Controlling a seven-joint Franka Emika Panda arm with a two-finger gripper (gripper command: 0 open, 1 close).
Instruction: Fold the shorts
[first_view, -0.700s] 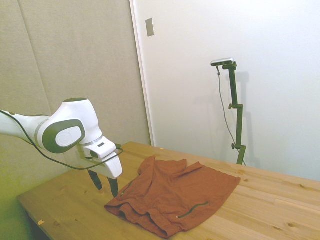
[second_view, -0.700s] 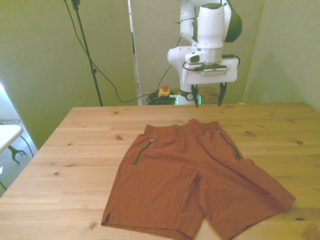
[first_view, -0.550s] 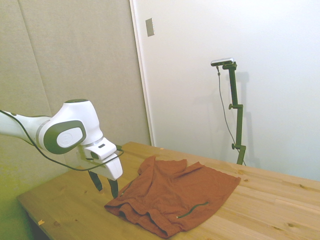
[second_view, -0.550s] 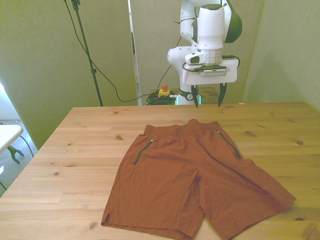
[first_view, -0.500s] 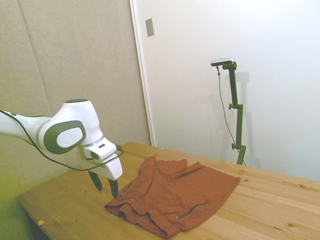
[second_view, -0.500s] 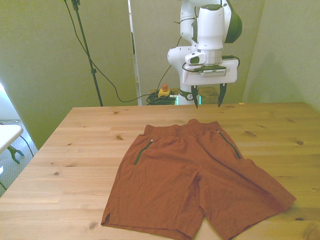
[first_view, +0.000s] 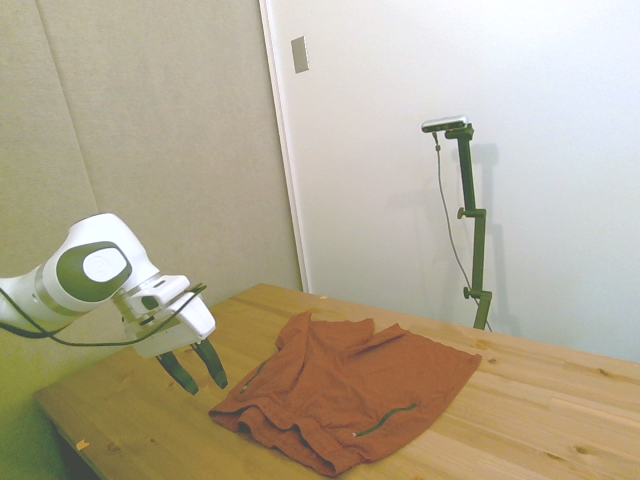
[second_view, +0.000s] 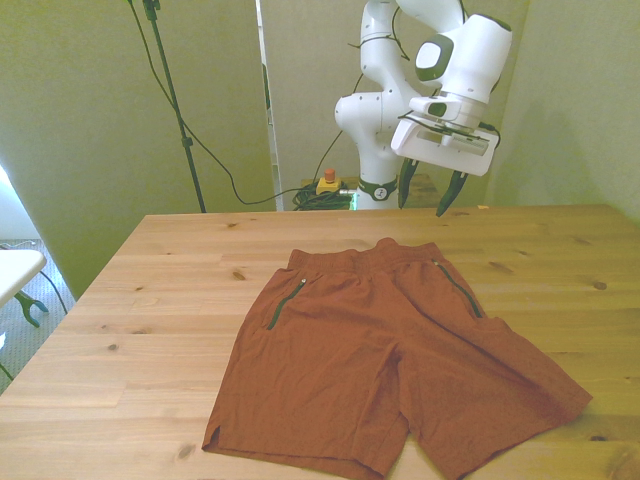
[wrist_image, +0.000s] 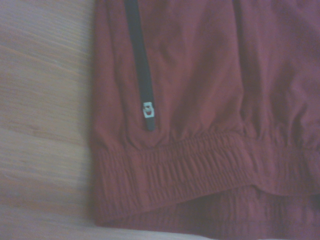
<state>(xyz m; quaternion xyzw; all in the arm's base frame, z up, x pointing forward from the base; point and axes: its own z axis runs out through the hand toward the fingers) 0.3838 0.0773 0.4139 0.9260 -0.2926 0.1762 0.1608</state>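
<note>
Your table (second_view: 150, 300) carries the shorts (second_view: 380, 360) spread flat and unfolded, waistband toward the robot's side and both legs reaching the near edge. They lie as they did half a second ago; no fold has begun. What has changed is the arm: it has swung toward the front view's right and tilted, so the gripper (second_view: 428, 192) now hangs above the table's far edge, just past the waistband corner on that side, touching nothing. You can see its fingers (first_view: 213, 364) spread apart and empty. The wrist camera shows the elastic waistband (wrist_image: 200, 165) and a dark pocket zipper (wrist_image: 140, 65) with a small pull. I'd judge you're lining up on that corner for the first grasp.
</note>
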